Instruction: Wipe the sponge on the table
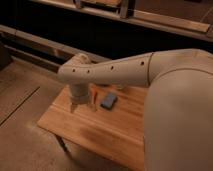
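Gripper (83, 107): part open, empty, low above table (100, 137). Sponge (108, 101): flat on the wood just beside gripper, not touching. Fits a reach before grasping or a release after wiping alike; next move unsettled.

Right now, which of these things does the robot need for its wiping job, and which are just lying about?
For the job:
- sponge, lying on the table
- table
- gripper, open and empty, low over the table beside the sponge

Lying about:
- red-orange stick, between gripper and sponge
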